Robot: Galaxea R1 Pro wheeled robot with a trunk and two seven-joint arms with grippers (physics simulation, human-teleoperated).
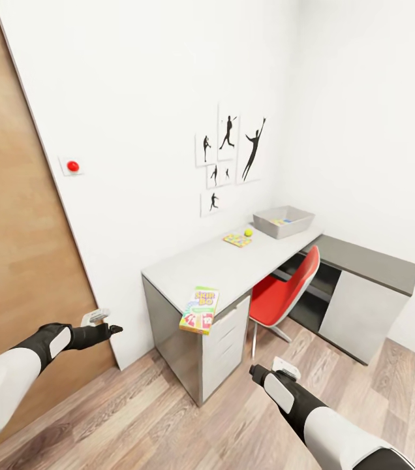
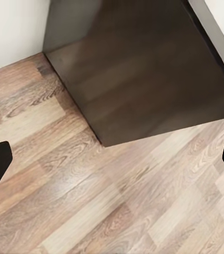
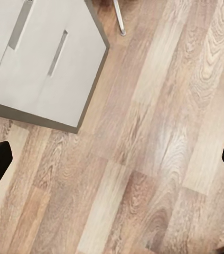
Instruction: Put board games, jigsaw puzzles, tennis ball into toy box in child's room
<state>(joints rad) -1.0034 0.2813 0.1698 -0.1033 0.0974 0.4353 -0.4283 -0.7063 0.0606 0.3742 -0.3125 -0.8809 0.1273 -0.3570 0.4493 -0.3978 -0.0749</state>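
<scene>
End effectors (image 2: 112, 159) (image 3: 112, 159) wide open, empty

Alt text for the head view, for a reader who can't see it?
A grey table against a white wall holds a Skip-Bo game box overhanging its near edge, a puzzle mat, a tennis ball and a grey toy box. A red chair is tucked underneath; both robot arms reach forward over wood flooring.

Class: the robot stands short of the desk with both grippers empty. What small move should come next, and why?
Probably roll closer to the table: the Skip-Bo box overhangs its near edge, and both open grippers, left and right, hang over bare floor short of it.
</scene>
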